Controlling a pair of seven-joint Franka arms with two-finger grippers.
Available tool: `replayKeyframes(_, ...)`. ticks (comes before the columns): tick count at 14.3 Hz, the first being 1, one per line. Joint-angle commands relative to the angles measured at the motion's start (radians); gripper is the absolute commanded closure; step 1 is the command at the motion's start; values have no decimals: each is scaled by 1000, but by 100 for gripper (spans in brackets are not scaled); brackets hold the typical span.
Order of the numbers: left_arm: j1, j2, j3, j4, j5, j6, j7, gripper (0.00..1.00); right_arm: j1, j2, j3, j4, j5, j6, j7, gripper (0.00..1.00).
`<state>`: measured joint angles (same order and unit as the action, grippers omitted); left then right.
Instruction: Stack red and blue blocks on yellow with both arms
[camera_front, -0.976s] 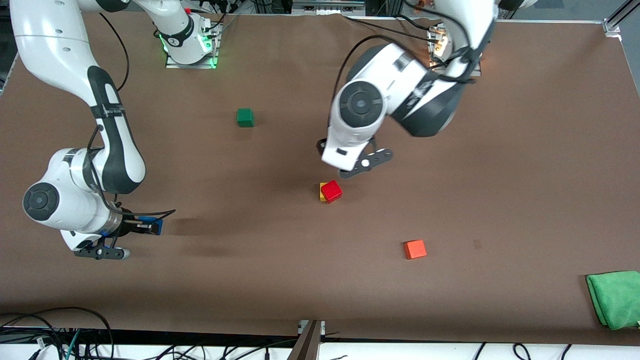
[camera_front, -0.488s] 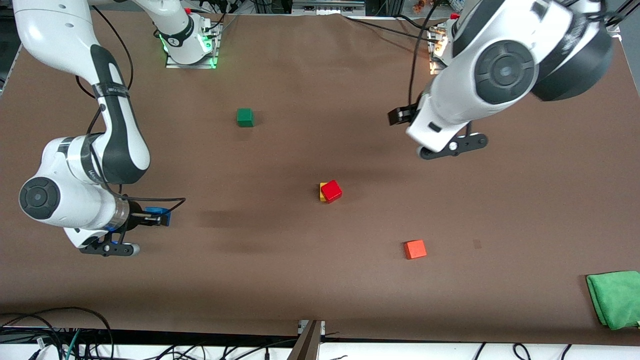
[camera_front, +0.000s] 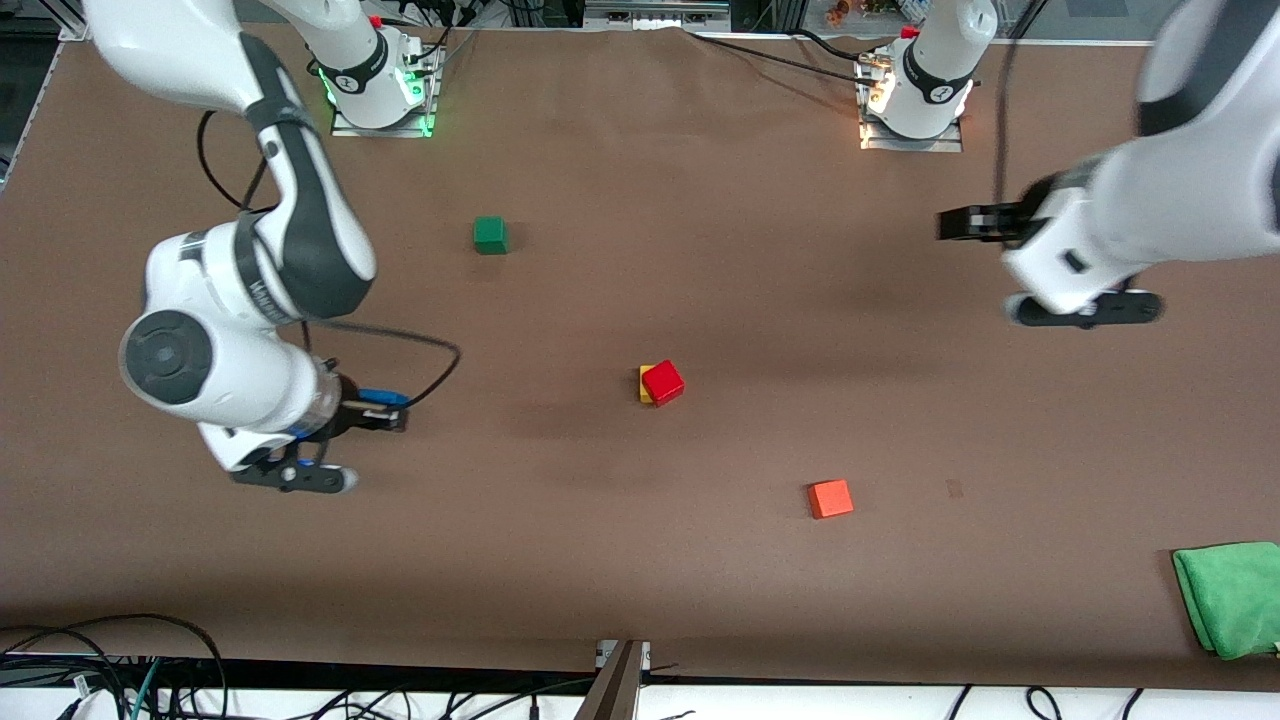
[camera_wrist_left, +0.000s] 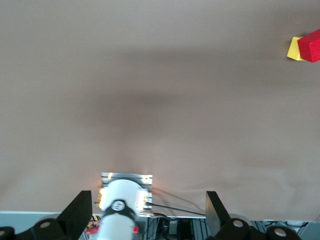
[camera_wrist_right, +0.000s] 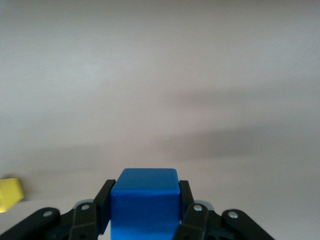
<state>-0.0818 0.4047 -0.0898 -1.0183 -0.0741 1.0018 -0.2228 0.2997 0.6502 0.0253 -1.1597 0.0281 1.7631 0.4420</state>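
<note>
The red block (camera_front: 664, 381) rests skewed on the yellow cube (camera_front: 644, 385) at mid-table; both also show in the left wrist view, the red block (camera_wrist_left: 311, 45) on the yellow cube (camera_wrist_left: 293, 49). My right gripper (camera_front: 378, 408) is shut on the blue block (camera_front: 381, 397), up over the table toward the right arm's end from the stack. In the right wrist view the blue block (camera_wrist_right: 145, 192) sits between the fingers of the right gripper (camera_wrist_right: 144, 201), with a yellow corner (camera_wrist_right: 10, 194) at the edge. My left gripper (camera_front: 968, 225) hangs open and empty over the left arm's end, its fingers (camera_wrist_left: 79, 215) wide apart.
A green cube (camera_front: 490, 235) sits toward the right arm's base (camera_front: 380, 95). An orange-red cube (camera_front: 830, 498) lies nearer the camera than the stack. A green cloth (camera_front: 1232, 597) lies at the near corner on the left arm's end. The left arm's base (camera_front: 915, 95) stands at the back.
The left arm has swung away from above the stack toward its own end of the table. The right arm has carried the blue block toward the stack.
</note>
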Motion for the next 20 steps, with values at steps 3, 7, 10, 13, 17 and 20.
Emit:
replayKeyframes(3,108,-35,-10,-26,94,4,255,0,175,28,-10,28,9,62,243,74)
replayKeyframes(7,195,-32,-7,-40,137,52,388,0,307,77,-15,46,0,176,421,74)
replayKeyframes(10,255,-30,-7,-86,139,128,451,0,375,120,-21,63,-5,269,515,74)
replayKeyframes(13,289,-29,-7,-129,139,188,453,0,426,175,-24,86,-30,372,593,73)
replayKeyframes(17,278,-33,-7,-184,174,283,519,0,449,215,-25,112,-39,412,613,72)
replayKeyframes(20,162,-49,80,-216,177,308,502,0,456,218,-28,111,-59,404,613,72)
